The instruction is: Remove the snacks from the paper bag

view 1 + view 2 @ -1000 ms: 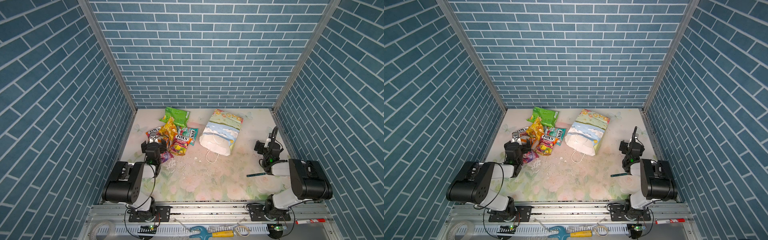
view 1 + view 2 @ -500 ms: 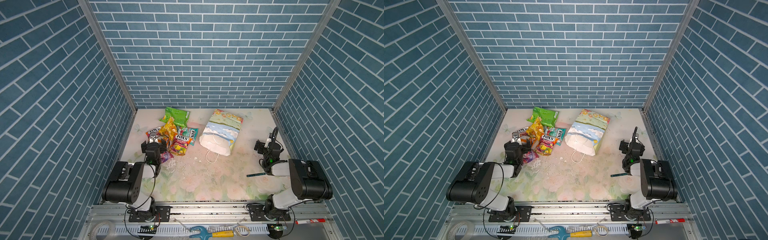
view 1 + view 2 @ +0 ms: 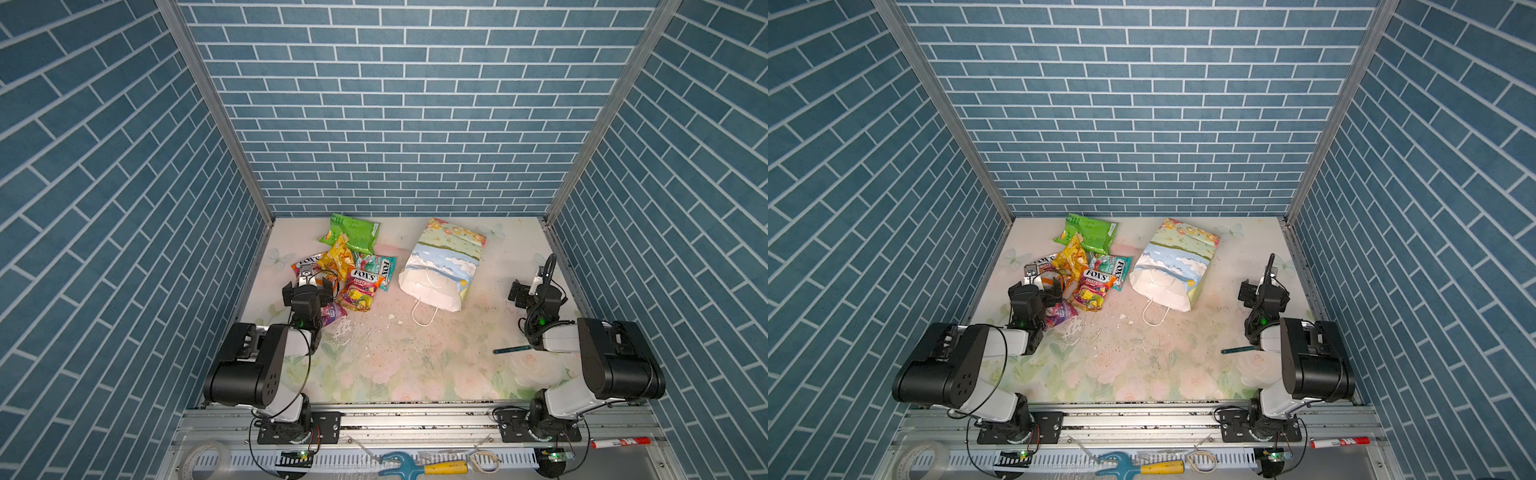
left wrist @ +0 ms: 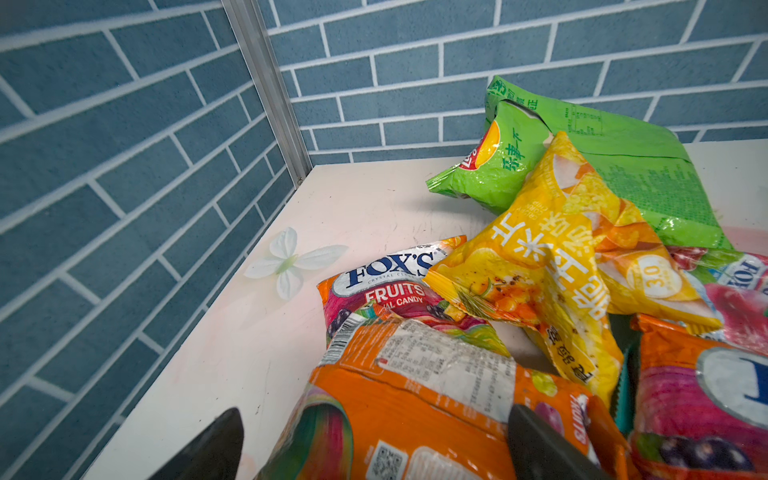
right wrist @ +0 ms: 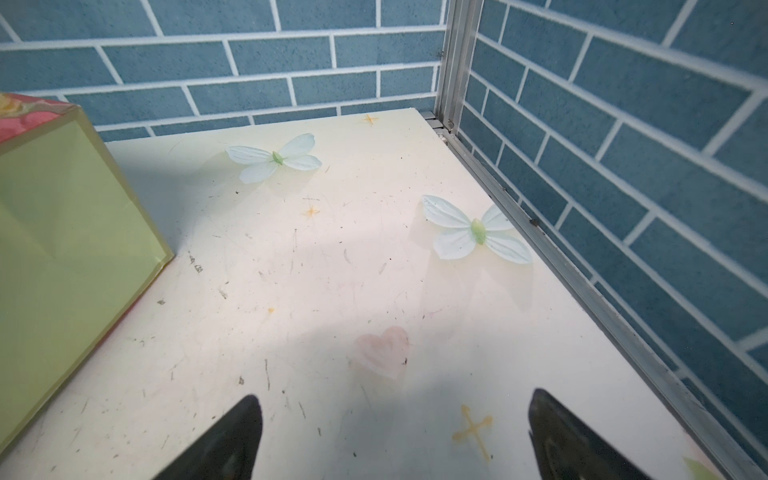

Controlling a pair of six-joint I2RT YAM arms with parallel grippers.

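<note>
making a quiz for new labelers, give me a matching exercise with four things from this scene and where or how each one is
Things:
1. green chip bag
2. paper bag
3. left gripper
4. right gripper

States:
A. open above bare table
B. lying on its side, cord handle toward the front
C. at the left rear, farthest from the robot
D. open over an orange candy packet

Pairs: 1-C, 2-B, 3-D, 4-A

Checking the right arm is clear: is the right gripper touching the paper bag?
Apart. In a top view, bare table lies between the right gripper and the paper bag.
</note>
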